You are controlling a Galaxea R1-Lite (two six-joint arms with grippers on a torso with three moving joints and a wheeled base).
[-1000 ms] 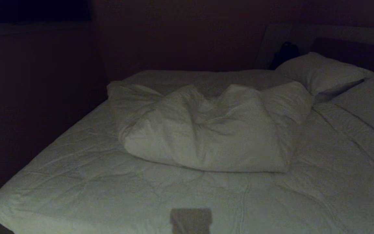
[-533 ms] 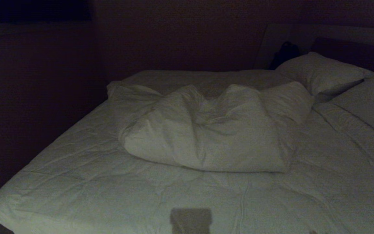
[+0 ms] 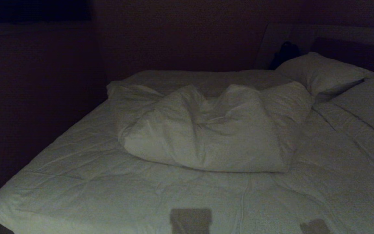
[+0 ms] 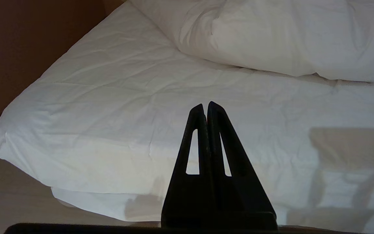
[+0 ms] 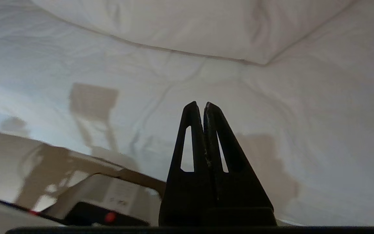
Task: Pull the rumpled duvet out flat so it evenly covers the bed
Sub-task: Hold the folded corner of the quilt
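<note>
The duvet (image 3: 206,136) lies bunched in a puffy white heap across the middle of the bed (image 3: 76,182), leaving the quilted mattress bare in front and to both sides. Neither arm shows in the head view. In the left wrist view my left gripper (image 4: 205,104) is shut and empty, hanging before the bed's near corner (image 4: 28,143), well short of the duvet (image 4: 287,35). My right gripper (image 5: 200,104) is shut and empty too, low over the mattress (image 5: 320,113), with the duvet's folded edge (image 5: 190,22) some way beyond it.
Two white pillows (image 3: 320,73) (image 3: 368,104) lie at the right by the dark headboard (image 3: 346,48), with a dark object (image 3: 286,52) beside them. A dark wall (image 3: 44,97) runs along the bed's left side. Part of my own white body (image 5: 109,195) shows beside the right gripper.
A new shadow patch has appeared on the mattress at the bottom right of the head view. The duvet, pillows and bed lie as before.
</note>
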